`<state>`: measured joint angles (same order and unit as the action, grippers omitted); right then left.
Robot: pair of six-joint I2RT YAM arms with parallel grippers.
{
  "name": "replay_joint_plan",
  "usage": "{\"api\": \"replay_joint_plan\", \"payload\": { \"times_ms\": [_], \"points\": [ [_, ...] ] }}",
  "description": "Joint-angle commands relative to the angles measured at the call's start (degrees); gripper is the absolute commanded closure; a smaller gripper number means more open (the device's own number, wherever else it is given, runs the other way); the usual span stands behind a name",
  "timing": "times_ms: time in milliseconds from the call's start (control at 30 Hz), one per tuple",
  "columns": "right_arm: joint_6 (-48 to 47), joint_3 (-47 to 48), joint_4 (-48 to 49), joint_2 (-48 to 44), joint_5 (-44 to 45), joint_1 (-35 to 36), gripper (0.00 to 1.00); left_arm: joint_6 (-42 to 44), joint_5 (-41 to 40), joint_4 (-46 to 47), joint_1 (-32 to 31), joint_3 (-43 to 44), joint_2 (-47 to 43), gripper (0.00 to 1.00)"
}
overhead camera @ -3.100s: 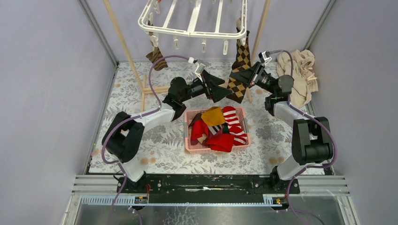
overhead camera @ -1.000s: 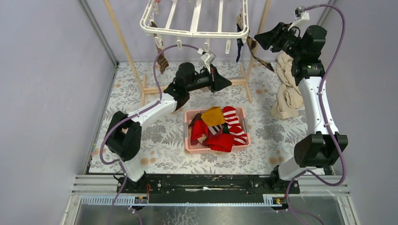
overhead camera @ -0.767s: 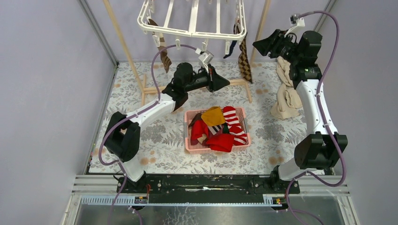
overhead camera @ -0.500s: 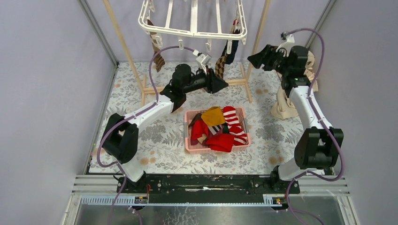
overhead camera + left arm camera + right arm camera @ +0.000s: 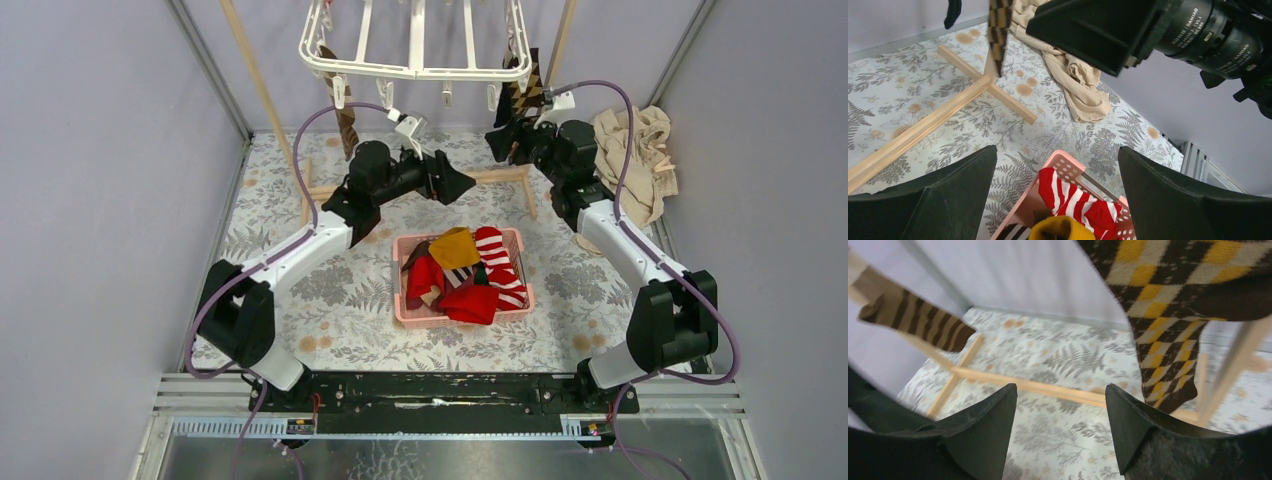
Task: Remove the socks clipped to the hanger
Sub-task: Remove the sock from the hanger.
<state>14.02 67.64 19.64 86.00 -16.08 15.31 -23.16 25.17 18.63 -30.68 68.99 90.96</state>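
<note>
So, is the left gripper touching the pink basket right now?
Apart. The top external view shows the left gripper open, beyond the pink basket's far rim, with a strip of bare floral mat between them.

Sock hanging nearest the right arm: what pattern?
The sock is dark brown with yellow argyle diamonds, clearest in the right wrist view.

bright, even, diffuse light; only faint soft shadows lie on the counter [image 5: 330,300]. overhead view is sharp. right wrist view is smeared by motion blur, its argyle sock [image 5: 1158,315] and fingers [image 5: 978,440] soft-edged; left wrist view crisp, wide-angle.
</note>
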Motion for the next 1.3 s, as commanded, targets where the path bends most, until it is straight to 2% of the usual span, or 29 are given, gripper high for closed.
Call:
{"api": "replay_joint_plan", "payload": {
  "times_ms": [0,200,600,733,800,867,1067,1133,1267],
  "points": [
    [-1.3,0.4,6.3,-0.4,14.9,1.2,0.27,1.4,-3.2,-1.0,0.4,-1.9,-4.9,0.01],
    [-0.5,1.8,7.4,2.3,22.4,1.4,0.27,1.7,-4.1,-2.1,0.5,-3.3,-8.0,0.01],
    [4.9,8.6,13.4,13.3,15.2,1.5,0.27,2.0,-4.3,-3.0,0.6,-3.7,-9.7,0.01],
    [7.9,9.6,14.8,17.4,14.1,1.5,0.31,2.0,-4.3,-3.2,0.5,-3.5,-9.8,0.01],
    [9.5,9.9,16.0,19.8,13.8,1.5,0.36,2.1,-4.3,-3.4,0.5,-3.3,-9.8,0.01],
    [10.5,10.0,17.4,21.5,14.2,1.5,0.45,2.2,-4.3,-3.7,0.5,-3.2,-9.7,0.01],
    [9.8,7.6,18.5,18.4,14.4,1.4,0.91,3.0,-4.1,-4.2,0.6,-3.7,-9.6,0.01],
    [9.6,5.3,18.7,14.8,12.8,1.4,0.99,3.1,-2.3,-3.3,0.8,-4.4,-9.3,0.01],
    [11.7,3.2,16.4,7.7,5.1,0.4,1.00,0.3,4.4,5.2,2.5,-6.6,-7.8,0.01]
  ]
}}
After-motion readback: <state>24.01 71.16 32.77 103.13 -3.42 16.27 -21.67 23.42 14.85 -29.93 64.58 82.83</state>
